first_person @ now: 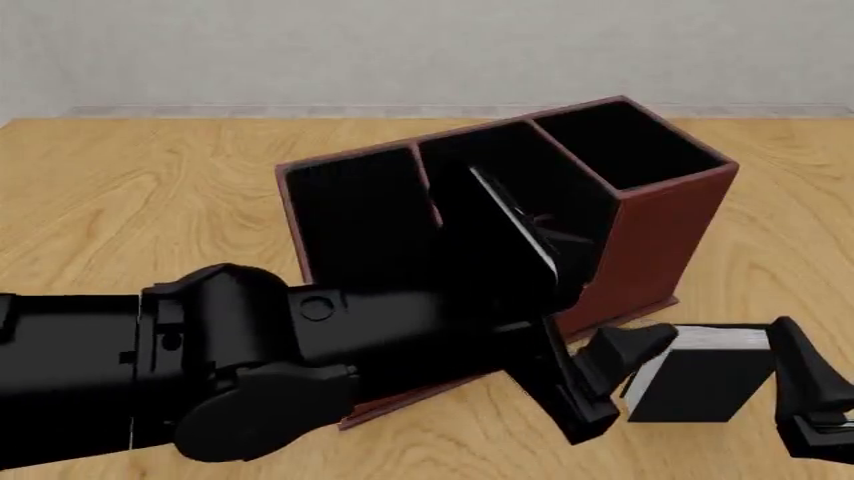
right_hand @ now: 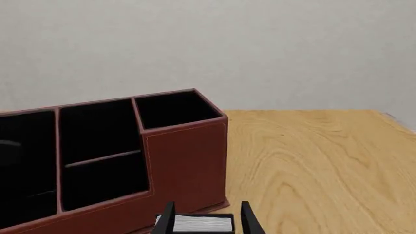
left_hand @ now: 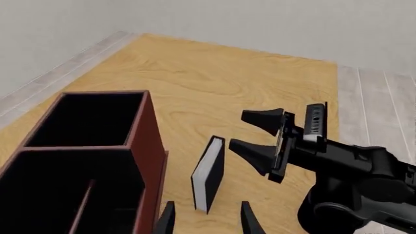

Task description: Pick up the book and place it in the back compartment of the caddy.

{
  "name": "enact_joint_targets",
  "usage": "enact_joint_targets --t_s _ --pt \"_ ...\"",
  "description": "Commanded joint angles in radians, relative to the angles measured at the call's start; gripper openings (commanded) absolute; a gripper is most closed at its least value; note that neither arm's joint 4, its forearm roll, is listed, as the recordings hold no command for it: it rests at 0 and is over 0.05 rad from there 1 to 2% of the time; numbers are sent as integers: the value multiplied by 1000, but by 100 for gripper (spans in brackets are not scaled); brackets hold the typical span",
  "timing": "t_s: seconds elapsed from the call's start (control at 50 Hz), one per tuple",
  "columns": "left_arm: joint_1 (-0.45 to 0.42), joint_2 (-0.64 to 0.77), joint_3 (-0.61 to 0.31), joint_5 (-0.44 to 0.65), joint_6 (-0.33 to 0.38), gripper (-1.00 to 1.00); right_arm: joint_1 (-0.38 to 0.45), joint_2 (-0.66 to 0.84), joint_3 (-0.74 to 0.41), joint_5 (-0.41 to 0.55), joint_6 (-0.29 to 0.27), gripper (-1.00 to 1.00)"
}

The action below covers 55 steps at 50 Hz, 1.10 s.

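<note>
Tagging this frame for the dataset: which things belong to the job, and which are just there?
Job: book, standing ahead of the open left gripper fingers; caddy; its back compartment.
Not in the job: right gripper, open near the book; wooden table.

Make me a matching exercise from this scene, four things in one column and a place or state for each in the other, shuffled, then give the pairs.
Column one:
1. book
2. caddy
3. right end effector
4. left end effector

Column two:
A. dark reddish-brown, black inside, split into pockets
B. open, to the right of the book
C. standing on the table beside the caddy, white page edges showing
D. open above the table, nothing between its fingers

Pairs: 1-C, 2-A, 3-B, 4-D
</note>
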Motion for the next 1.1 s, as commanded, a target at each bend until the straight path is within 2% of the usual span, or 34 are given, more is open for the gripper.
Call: enact_joint_targets --t_s 0.02,0.14,0.96,1.04,1.06,1.1 --pt "-9 83 -59 8 -8 100 0 0 1 1 2 100" --pt "-32 127 -78 2 -16 100 1 -3 0 2 -1 100" --pt "-7 350 -159 -37 -32 100 1 10 1 -6 4 100" --pt "-7 362 -159 -48 -48 100 1 1 0 -2 0 100" --pt "-6 361 -156 -58 -71 100 1 7 0 -3 4 100" --pt "-1 368 -157 -65 -58 100 1 4 1 -4 1 100"
